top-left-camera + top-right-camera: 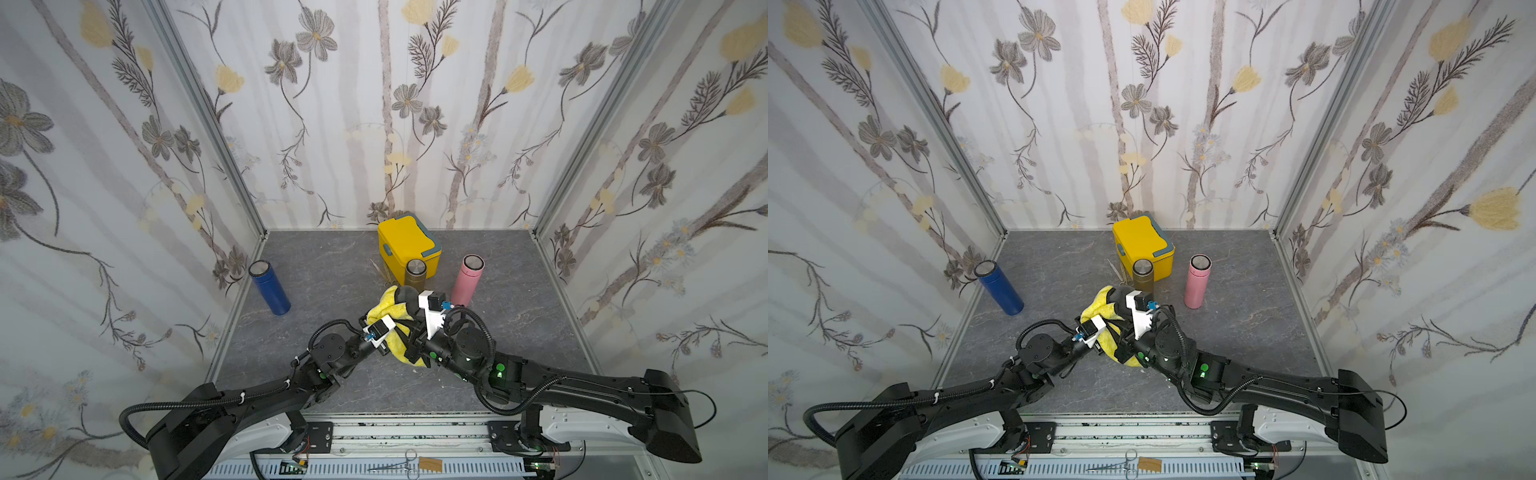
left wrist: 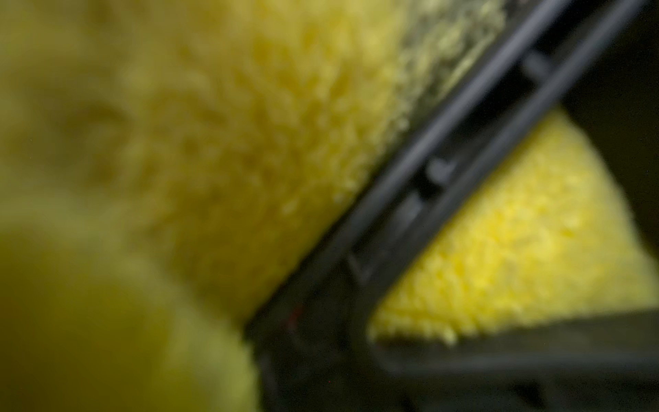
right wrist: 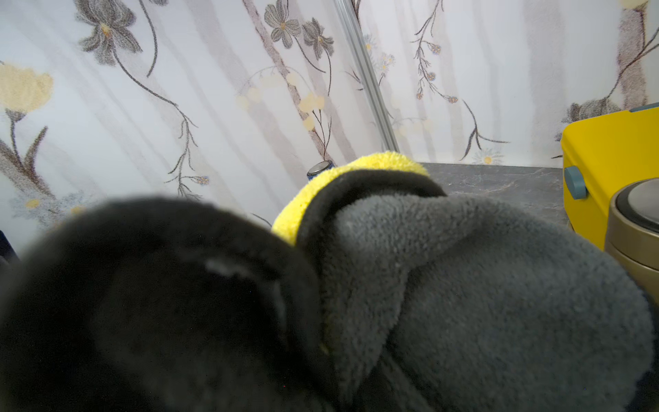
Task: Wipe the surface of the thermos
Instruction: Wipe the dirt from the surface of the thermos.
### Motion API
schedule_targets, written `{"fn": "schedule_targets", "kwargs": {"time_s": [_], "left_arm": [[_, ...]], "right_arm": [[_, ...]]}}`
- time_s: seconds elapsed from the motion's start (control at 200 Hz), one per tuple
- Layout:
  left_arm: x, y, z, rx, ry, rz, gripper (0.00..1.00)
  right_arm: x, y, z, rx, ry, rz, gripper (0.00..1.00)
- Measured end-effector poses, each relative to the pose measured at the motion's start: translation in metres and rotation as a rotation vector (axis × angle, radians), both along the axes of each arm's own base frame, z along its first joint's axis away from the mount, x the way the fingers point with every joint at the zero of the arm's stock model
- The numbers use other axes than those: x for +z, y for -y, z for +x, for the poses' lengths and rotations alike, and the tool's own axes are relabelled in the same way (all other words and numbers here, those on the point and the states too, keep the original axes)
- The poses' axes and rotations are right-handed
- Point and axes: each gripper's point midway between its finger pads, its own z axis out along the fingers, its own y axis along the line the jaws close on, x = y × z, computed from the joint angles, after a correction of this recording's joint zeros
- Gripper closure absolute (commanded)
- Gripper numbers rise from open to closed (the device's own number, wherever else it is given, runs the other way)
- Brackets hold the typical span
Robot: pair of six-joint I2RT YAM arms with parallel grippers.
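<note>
Inspector: Step in hand?

Assessor: Approach, I judge. On the table (image 1: 332,257), before the yellow box (image 1: 405,245), the olive thermos (image 1: 415,274), 1 of 3, stands just beside the raised cloth (image 1: 392,309). The right gripper (image 1: 411,316) is clamped on it.

Inspector: Next?

Assessor: Press the cloth against that thermos.

Pale wallpaper (image 1: 365,104) with grey and yellow flowers covers the walls at nine, twelve and three o'clock. Metal posts (image 1: 208,112) mark both far corners. The worktop (image 1: 328,257) is grey, marbled and evenly lit.
</note>
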Motion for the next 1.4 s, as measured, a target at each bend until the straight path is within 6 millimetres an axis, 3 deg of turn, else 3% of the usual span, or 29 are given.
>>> {"fn": "schedule_targets", "kwargs": {"time_s": [0.13,0.33,0.465,0.729,0.869,0.954,1.049,1.159,1.264,1.399], "left_arm": [[0.000,-0.001,0.001,0.004,-0.002,0.000,1.00],[0.001,-0.002,0.002,0.013,-0.005,-0.004,1.00],[0.001,0.001,-0.002,-0.014,-0.005,-0.003,1.00],[-0.011,0.005,-0.002,-0.026,-0.034,0.055,1.00],[-0.009,-0.009,0.011,0.074,-0.084,-0.011,1.00],[0.006,-0.027,0.022,0.171,-0.112,-0.116,1.00],[0.052,-0.049,0.024,0.220,-0.102,-0.324,1.00],[0.095,-0.072,0.021,0.228,-0.134,-0.530,1.00],[0.116,-0.093,0.022,0.255,-0.218,-0.680,1.00],[0.129,-0.122,0.023,0.305,-0.335,-0.854,1.00]], "right_arm": [[-0.005,0.011,0.013,-0.036,-0.015,0.011,1.00],[-0.004,-0.011,-0.005,0.008,0.005,0.001,1.00],[0.000,-0.014,-0.005,0.014,0.007,-0.011,1.00],[-0.009,0.009,0.024,-0.062,-0.036,-0.002,1.00],[-0.020,0.026,0.033,-0.142,-0.053,-0.002,1.00],[-0.037,0.042,0.037,-0.195,-0.076,-0.036,1.00],[-0.078,0.056,0.038,-0.226,-0.131,-0.140,1.00],[-0.100,0.062,0.037,-0.235,-0.154,-0.179,1.00],[-0.122,0.054,0.031,-0.199,-0.171,-0.201,1.00],[-0.148,0.027,0.013,-0.106,-0.184,-0.241,1.00]]}}
